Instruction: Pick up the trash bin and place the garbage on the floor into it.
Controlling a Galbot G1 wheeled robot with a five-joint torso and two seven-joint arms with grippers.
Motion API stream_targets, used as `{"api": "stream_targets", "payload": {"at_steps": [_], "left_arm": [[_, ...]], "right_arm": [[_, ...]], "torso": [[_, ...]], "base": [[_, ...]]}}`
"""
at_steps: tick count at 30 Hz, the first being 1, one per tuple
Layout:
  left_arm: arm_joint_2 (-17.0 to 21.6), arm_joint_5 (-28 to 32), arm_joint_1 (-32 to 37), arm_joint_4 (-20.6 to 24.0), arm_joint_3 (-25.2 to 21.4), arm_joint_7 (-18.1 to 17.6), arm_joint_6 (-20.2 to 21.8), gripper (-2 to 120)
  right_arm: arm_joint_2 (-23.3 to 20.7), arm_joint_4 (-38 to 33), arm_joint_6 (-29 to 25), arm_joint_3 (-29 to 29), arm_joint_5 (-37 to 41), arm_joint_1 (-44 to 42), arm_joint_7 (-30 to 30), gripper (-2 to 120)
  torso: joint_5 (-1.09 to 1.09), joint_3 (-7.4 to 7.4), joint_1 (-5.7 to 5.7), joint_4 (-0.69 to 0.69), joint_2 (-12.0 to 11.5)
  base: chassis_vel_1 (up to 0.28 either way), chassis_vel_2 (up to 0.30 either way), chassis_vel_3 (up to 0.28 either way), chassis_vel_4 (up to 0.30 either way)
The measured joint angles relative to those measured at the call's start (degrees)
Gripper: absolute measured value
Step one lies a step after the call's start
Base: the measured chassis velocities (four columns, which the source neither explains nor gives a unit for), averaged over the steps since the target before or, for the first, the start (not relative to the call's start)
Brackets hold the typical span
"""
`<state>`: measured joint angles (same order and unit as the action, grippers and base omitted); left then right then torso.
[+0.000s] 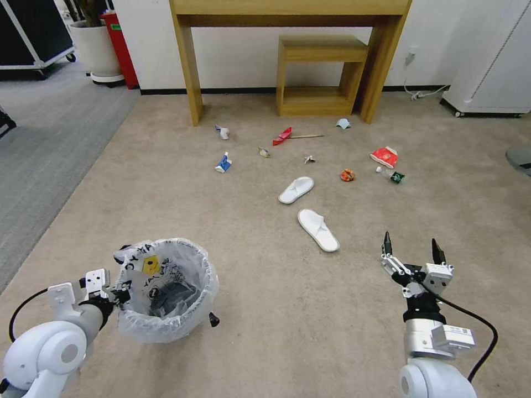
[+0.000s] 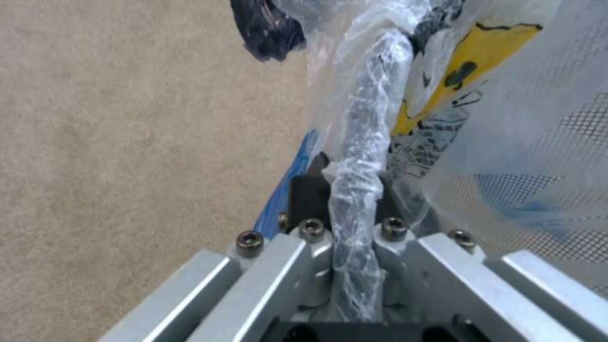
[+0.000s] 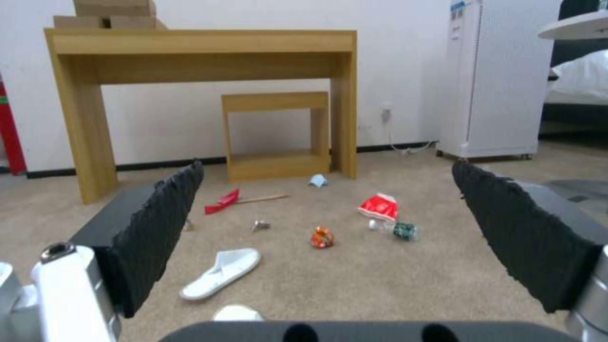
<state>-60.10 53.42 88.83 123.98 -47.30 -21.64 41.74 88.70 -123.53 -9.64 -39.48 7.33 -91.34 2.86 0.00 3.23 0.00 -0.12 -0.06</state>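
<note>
Presently the left gripper [image 1: 119, 293] is clamped on the bag-wrapped rim of the trash bin [image 1: 166, 290], which sits at the robot's left front on the floor [image 1: 265, 309]. The right gripper [image 1: 412, 249] hovers with fingers spread wide, holding nothing, near the closer slipper [image 1: 318, 229]. The garbage [image 1: 345, 175] lies scattered ahead, before the wooden table [image 1: 287, 11]. Judged step: bin secured, collection beginning. Next, the right arm likely needs lowering onto the nearest slipper.

Wooden desk [image 1: 290, 11] — stool [image 1: 321, 74] beneath.
</note>
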Motion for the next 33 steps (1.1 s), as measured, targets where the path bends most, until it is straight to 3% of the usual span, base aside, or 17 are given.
{"api": "stream_targets", "payload": {"at_steps": [8,33], "left_arm": [[0.0,-0.3,1.7,1.9,-1.8,0.9,-0.4,1],[-1.1,-1.2,0.6,0.8,-0.7,1.1,-0.7,1]], "right_arm": [[-0.9,-0.8,0.3,-0.6,0.6,-0.5,0.3,100],[1.0,0.2,-1.9,-1.0,-0.3,-1.0,0.4,100]], "torso": [[0.01,0.0,0.0,0.0,0.0],[0.0,0.0,0.0,0.0,0.0]], "base": [[0.0,0.0,0.0,0.0],[0.0,0.0,0.0,0.0]]}}
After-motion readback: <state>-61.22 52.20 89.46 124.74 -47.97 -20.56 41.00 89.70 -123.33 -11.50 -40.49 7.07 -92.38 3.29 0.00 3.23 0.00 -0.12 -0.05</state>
